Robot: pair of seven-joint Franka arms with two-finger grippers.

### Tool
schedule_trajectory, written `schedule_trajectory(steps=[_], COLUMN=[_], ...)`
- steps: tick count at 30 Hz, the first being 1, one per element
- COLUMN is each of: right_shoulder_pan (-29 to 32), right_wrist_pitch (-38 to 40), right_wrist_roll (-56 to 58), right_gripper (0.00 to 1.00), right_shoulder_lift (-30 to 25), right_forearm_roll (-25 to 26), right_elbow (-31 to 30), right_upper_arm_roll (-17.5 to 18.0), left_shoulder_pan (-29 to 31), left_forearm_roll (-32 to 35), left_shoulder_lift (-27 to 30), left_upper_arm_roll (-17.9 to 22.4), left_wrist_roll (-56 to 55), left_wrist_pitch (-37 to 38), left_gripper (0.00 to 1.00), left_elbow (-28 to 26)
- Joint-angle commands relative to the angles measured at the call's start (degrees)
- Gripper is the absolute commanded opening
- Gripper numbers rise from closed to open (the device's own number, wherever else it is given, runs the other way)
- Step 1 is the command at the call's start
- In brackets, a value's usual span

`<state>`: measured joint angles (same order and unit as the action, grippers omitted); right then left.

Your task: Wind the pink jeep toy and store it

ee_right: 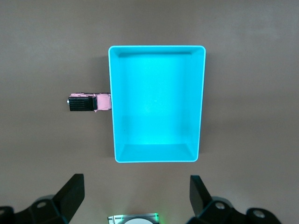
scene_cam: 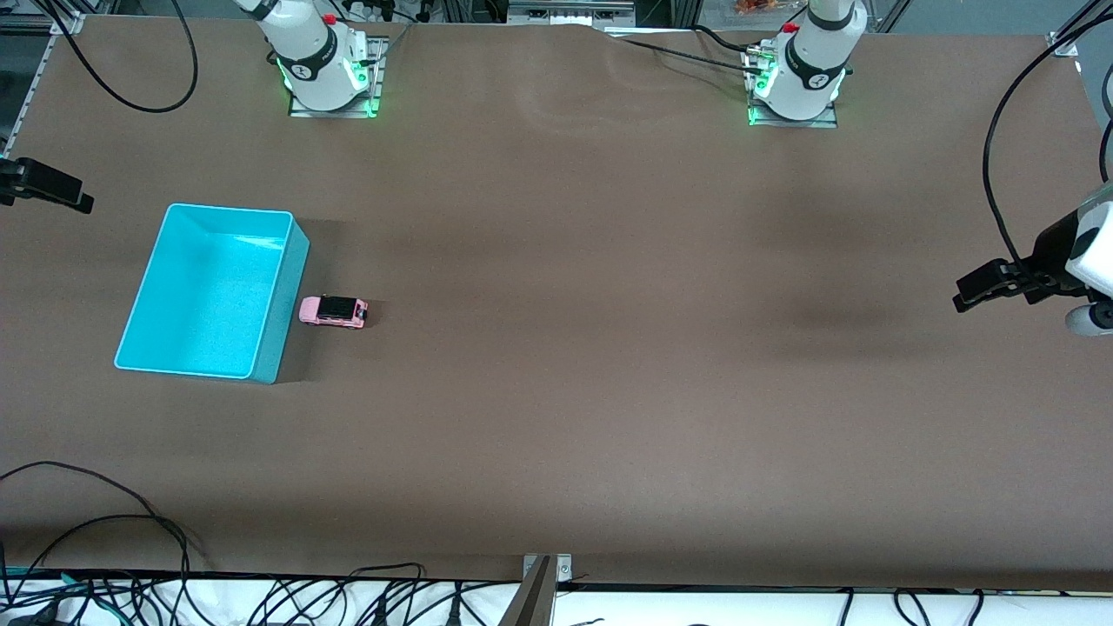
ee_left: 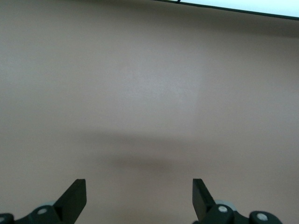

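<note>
The pink jeep toy [scene_cam: 334, 310] stands on the brown table right beside the cyan bin [scene_cam: 209, 287], on the bin's side toward the left arm's end, its pink end touching or nearly touching the bin wall. The bin is empty. In the right wrist view the jeep [ee_right: 89, 102] and the bin [ee_right: 156, 107] lie far below. My right gripper [ee_right: 135, 184] hangs open and empty high over the bin; it shows at the edge of the front view [scene_cam: 52, 184]. My left gripper [ee_left: 139, 186] is open and empty over bare table at the left arm's end [scene_cam: 978, 291].
The right arm's base [scene_cam: 326, 65] and the left arm's base [scene_cam: 796, 78] stand along the table's edge farthest from the front camera. Cables [scene_cam: 130, 530] trail along the edge nearest that camera. The table edge [ee_left: 233, 8] shows in the left wrist view.
</note>
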<state>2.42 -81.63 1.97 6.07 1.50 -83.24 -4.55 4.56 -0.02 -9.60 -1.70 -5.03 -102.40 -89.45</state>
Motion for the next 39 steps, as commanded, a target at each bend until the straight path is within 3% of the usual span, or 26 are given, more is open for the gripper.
schedule_trajectory(steps=[1,11,19,25,28,31,39], right_shoulder_pan=[0.5,0.5,0.0,0.2,-0.5,-1.8,-6.4], right_wrist_pitch=[0.8,0.6,-1.4,-1.6,-3.2,-5.0,-18.6], right_wrist_roll=[-0.5,-1.9,-17.3,-26.3,-32.2,-37.7,-62.2], right_gripper=[1.00,1.00,1.00,1.00,1.00,1.00,1.00], right_shoulder_lift=[1.0,3.5,6.3,12.3,13.2,14.1,14.1], right_forearm_roll=[1.1,0.9,0.0,-6.0,-6.4,-6.4,-6.2], right_elbow=[0.0,0.1,0.1,0.3,-0.3,-1.6,-12.3], right_upper_arm_roll=[0.2,0.2,0.5,0.5,0.7,0.7,0.7], left_shoulder_pan=[0.6,0.6,0.5,0.5,0.5,0.5,0.5], left_forearm_roll=[-0.3,0.2,2.7,2.7,2.7,2.7,2.7], left_shoulder_lift=[-0.3,-0.4,-0.5,-0.6,-0.6,-0.5,-0.1], left_upper_arm_roll=[-0.4,-0.4,-0.6,-0.6,-0.6,-0.7,-0.9], left_wrist_roll=[2.1,2.2,2.2,2.2,2.3,2.3,3.2], left_wrist_pitch=[1.1,1.2,1.3,1.3,1.3,1.3,4.1], left_gripper=[1.00,1.00,1.00,1.00,1.00,1.00,1.00], left_elbow=[1.3,0.9,0.8,0.8,0.7,0.5,-0.5])
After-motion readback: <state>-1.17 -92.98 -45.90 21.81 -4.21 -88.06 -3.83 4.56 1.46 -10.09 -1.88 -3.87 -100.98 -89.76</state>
